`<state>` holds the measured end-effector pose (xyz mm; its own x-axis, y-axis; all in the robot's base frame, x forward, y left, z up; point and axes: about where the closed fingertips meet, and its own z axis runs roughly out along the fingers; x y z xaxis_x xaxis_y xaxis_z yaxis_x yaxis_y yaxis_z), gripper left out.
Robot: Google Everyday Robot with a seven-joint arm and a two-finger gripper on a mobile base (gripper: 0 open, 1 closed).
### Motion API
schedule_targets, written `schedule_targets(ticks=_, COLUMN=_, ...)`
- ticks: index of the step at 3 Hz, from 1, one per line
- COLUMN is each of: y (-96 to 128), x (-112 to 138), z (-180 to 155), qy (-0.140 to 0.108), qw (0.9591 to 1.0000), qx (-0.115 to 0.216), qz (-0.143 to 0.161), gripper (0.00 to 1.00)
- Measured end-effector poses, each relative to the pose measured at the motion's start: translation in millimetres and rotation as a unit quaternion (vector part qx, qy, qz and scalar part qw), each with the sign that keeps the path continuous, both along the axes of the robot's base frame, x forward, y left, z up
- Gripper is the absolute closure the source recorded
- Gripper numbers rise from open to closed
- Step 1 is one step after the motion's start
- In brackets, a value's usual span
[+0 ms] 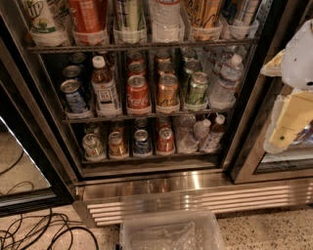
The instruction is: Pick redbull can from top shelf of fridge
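The fridge (151, 188) stands open in front of me, with a black frame and a ribbed steel base. Its top shelf (142, 47) is a dark wire rack lined with clear plastic cup holders; only the lower parts of the drinks on it show. The redbull can (243, 12), slim and silver with bluish patches, stands in the rightmost holder, cut off by the top edge. My gripper (286, 129), pale yellow and white, hangs at the right edge of the view. It is in front of the right door frame, below and to the right of the can, apart from it.
Also on the top shelf are a gold-orange can (205, 14), a water bottle (166, 19), a striped silver can (129, 14), an orange can (88, 17) and a white-green can (44, 19). Lower racks hold short cans, including a Coca-Cola can (138, 93), and bottles. A clear plastic bin (168, 232) and cables (34, 229) lie on the floor.
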<state>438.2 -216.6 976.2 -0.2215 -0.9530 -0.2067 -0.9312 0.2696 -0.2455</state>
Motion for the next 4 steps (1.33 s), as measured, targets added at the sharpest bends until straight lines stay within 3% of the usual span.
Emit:
schedule_targets(ticks=1, y=0, x=0, z=0, qy=0.0, qw=1.0, qx=0.0, qz=0.0, gripper=0.0)
schedule_targets(ticks=2, y=-7, x=9, z=3, qy=-0.03, qw=0.9986, qx=0.03, qz=-0.033, gripper=0.0)
schedule_targets(ticks=3, y=-14, x=12, z=0, qy=-0.069, qw=0.9875, qx=0.1, qz=-0.1, gripper=0.0)
schedule_targets(ticks=4, y=-12, x=38, z=5, qy=-0.119, qw=0.9666, qx=0.179, qz=-0.14, gripper=0.0)
